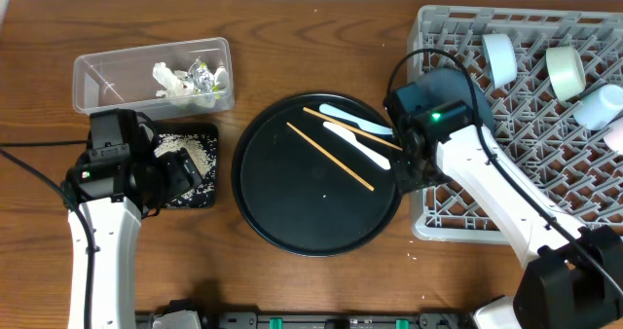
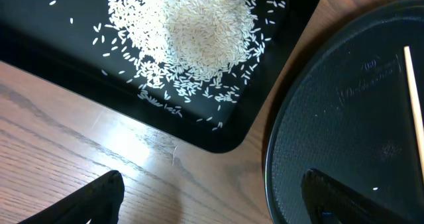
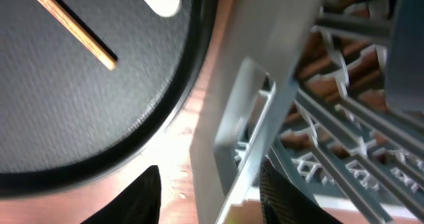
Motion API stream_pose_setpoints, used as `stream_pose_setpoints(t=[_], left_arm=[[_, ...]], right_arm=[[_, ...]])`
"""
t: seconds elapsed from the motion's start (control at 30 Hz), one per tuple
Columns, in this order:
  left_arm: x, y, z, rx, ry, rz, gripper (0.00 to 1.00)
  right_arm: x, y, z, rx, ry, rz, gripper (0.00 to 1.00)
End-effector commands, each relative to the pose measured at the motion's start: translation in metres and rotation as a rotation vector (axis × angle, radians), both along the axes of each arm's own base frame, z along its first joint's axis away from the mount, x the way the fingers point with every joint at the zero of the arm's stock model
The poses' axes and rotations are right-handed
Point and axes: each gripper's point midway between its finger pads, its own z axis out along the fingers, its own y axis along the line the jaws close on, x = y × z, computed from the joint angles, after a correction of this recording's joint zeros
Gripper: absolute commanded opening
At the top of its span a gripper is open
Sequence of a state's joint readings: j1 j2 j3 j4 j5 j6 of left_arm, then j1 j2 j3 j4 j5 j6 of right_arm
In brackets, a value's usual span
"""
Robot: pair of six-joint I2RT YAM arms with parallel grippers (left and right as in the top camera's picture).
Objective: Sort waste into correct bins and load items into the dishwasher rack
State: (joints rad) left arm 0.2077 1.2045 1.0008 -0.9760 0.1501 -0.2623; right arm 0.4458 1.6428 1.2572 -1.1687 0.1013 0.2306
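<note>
The grey dishwasher rack (image 1: 545, 164) fills the right side. It holds pale cups (image 1: 565, 71), and a dark blue dish (image 1: 450, 81) shows partly behind my right wrist. My right gripper (image 1: 407, 173) (image 3: 212, 197) is open at the rack's left wall (image 3: 265, 118), which stands between its jaws. Two chopsticks (image 1: 331, 157) and two pale knives (image 1: 355, 127) lie on the round black tray (image 1: 282, 202). My left gripper (image 1: 185, 176) (image 2: 218, 204) hangs open and empty over bare wood. Beside it, the shallow black tray (image 2: 40, 45) holds rice (image 2: 192, 32).
A clear tub (image 1: 107, 76) at the back left holds crumpled tissue (image 1: 170, 81) and a shiny wrapper (image 1: 201, 73). The round tray's rim (image 2: 275, 144) lies close to the rice tray's corner. Cables run in from the left to my left arm.
</note>
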Motion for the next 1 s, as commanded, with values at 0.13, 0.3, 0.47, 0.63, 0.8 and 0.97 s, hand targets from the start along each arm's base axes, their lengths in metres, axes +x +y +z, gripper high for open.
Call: stream_pose_setpoints(t=[0.13, 0.3, 0.47, 0.63, 0.8, 0.97], left_arm=[[0.005, -0.015, 0.005, -0.09, -0.024, -0.026, 0.87], [0.0, -0.034, -0.001, -0.154, -0.006, -0.065, 0.85], [-0.017, -0.056, -0.025, -0.169, 0.07, -0.131, 0.84], [-0.036, -0.082, -0.052, -0.188, 0.143, -0.169, 0.83], [-0.044, -0.104, -0.077, -0.21, 0.159, -0.152, 0.76], [-0.039, -0.122, -0.086, -0.23, 0.121, -0.159, 0.74]], right_arm=[[0.014, 0.045, 0.007, 0.225, -0.034, 0.133, 0.48], [0.029, 0.067, 0.012, 0.271, -0.119, 0.231, 0.44], [0.033, 0.072, 0.013, 0.271, -0.145, 0.236, 0.44], [0.037, 0.067, 0.014, 0.247, -0.16, 0.198, 0.42], [0.037, 0.067, 0.015, 0.248, -0.165, 0.199, 0.4], [0.042, 0.07, 0.027, 0.261, -0.196, 0.201, 0.39]])
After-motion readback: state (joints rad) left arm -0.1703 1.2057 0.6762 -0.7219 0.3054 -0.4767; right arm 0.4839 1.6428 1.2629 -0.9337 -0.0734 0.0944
